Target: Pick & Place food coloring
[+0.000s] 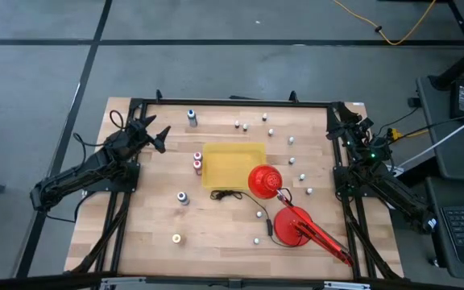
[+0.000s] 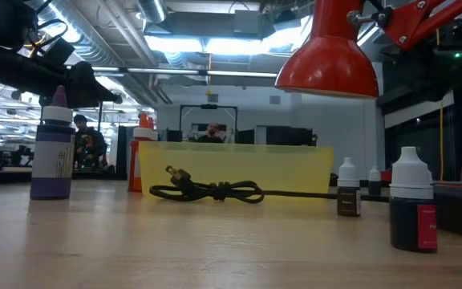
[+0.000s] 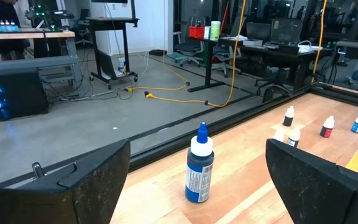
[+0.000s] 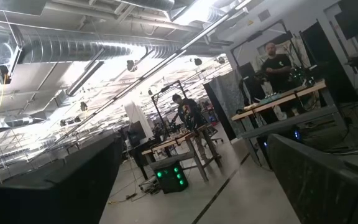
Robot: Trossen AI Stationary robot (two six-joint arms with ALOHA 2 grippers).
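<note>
The food coloring bottles [image 1: 240, 125] stand scattered over the wooden table [image 1: 135, 234], most of them from twelve to four o'clock of the yellow tray [image 1: 232, 161] at its middle, a few at nine and seven o'clock. The left gripper [image 1: 158, 137] hangs at the table's ten o'clock, fingers apart and holding nothing, facing a blue-topped bottle [image 3: 199, 165]. The right gripper [image 1: 346, 121] waits at two o'clock, fingers apart, empty. A red lamp stands at the tray's four o'clock.
</note>
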